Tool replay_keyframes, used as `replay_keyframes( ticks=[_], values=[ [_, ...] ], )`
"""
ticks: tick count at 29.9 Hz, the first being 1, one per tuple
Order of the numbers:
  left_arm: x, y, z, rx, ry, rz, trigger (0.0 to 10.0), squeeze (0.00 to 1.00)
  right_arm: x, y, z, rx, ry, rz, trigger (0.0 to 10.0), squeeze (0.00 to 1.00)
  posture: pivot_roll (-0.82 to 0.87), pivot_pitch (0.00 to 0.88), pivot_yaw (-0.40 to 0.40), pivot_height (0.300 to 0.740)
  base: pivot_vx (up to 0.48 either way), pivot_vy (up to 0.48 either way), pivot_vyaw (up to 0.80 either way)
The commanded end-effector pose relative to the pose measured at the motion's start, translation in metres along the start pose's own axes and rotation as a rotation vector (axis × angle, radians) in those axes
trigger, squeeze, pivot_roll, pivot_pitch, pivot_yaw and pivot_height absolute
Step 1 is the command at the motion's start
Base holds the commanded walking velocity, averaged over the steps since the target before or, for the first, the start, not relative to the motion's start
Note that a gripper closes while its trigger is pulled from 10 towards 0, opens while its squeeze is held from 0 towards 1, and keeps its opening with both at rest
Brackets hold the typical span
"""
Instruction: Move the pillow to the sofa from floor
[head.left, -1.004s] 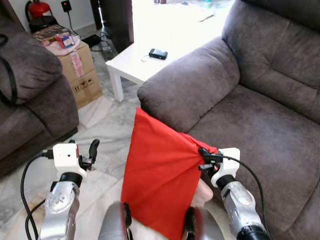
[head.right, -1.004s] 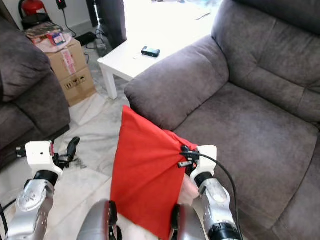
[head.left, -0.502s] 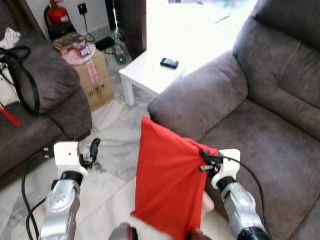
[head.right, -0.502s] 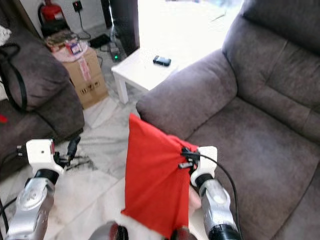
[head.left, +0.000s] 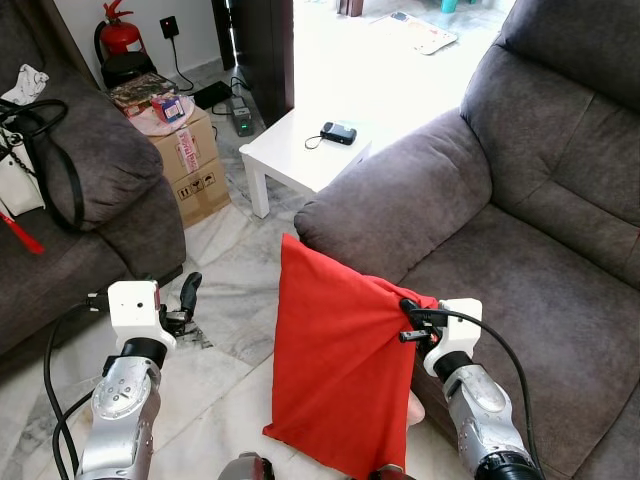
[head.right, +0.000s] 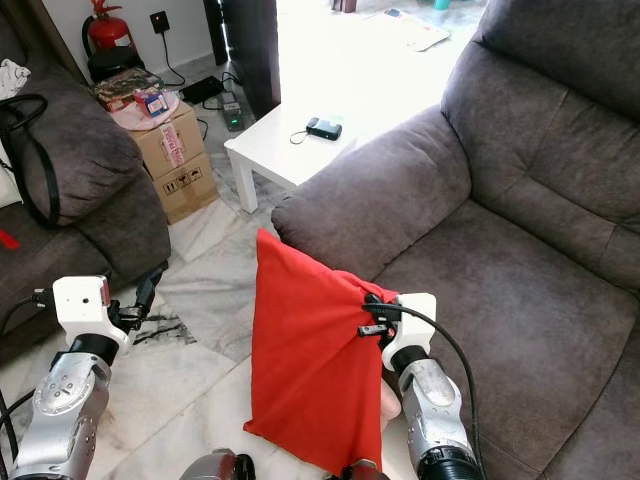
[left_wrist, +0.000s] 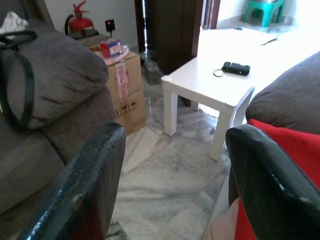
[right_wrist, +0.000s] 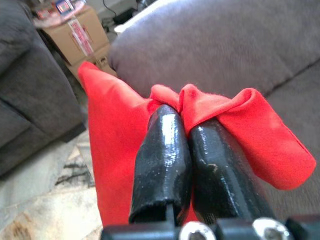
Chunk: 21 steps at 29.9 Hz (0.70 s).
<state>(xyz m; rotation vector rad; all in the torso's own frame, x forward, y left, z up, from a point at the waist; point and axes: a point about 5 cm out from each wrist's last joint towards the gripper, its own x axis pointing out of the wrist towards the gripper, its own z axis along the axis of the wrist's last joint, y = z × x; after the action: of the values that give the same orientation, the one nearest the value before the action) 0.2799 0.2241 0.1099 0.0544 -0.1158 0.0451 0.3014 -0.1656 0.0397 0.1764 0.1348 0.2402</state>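
The right gripper (head.left: 405, 318) has its jaws clamped on a bunched top corner of the red pillow (head.left: 335, 375), which hangs upright just in front of the grey sofa (head.left: 520, 250) arm, while the left gripper (head.left: 188, 295) waits with jaws apart above the marble floor (head.left: 215, 290)

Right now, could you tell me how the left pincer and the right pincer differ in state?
The left pincer is open and holds nothing; the right pincer is shut on the red pillow. The left pincer is out over the marble floor, the right one beside the sofa seat. Both have black fingers.
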Motion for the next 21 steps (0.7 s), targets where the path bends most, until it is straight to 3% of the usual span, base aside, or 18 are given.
replay_keyframes(
  ticks=[1, 7, 17, 18, 21],
  values=[
    [-0.001, 0.003, -0.003, 0.013, 0.017, -0.003, 10.0, 0.00, 0.011, -0.004, 0.041, -0.031, -0.185, -0.004, 10.0, 0.00, 0.20, 0.111, -0.047, 0.740, 0.000, 0.000, 0.00],
    [0.000, 0.006, -0.002, 0.019, 0.014, -0.002, 10.0, 0.00, 0.011, -0.004, 0.039, -0.030, -0.175, 0.002, 10.0, 0.00, 0.21, 0.103, -0.042, 0.740, 0.000, 0.000, 0.00],
    [0.001, 0.006, 0.000, 0.021, 0.014, -0.020, 10.0, 0.00, 0.006, -0.004, 0.036, -0.075, -0.107, 0.162, 10.0, 0.00, 0.21, 0.101, -0.041, 0.740, 0.000, 0.000, 0.00],
    [0.000, 0.008, 0.001, 0.014, 0.014, -0.015, 10.0, 0.00, 0.003, 0.000, 0.034, -0.089, -0.079, 0.264, 10.0, 0.00, 0.21, 0.100, -0.042, 0.740, 0.000, 0.000, 0.00],
    [0.000, 0.009, 0.001, 0.008, 0.014, -0.013, 10.0, 0.00, -0.001, 0.004, 0.033, -0.103, -0.048, 0.375, 10.0, 0.00, 0.21, 0.101, -0.043, 0.740, 0.000, 0.000, 0.00]
  ],
)
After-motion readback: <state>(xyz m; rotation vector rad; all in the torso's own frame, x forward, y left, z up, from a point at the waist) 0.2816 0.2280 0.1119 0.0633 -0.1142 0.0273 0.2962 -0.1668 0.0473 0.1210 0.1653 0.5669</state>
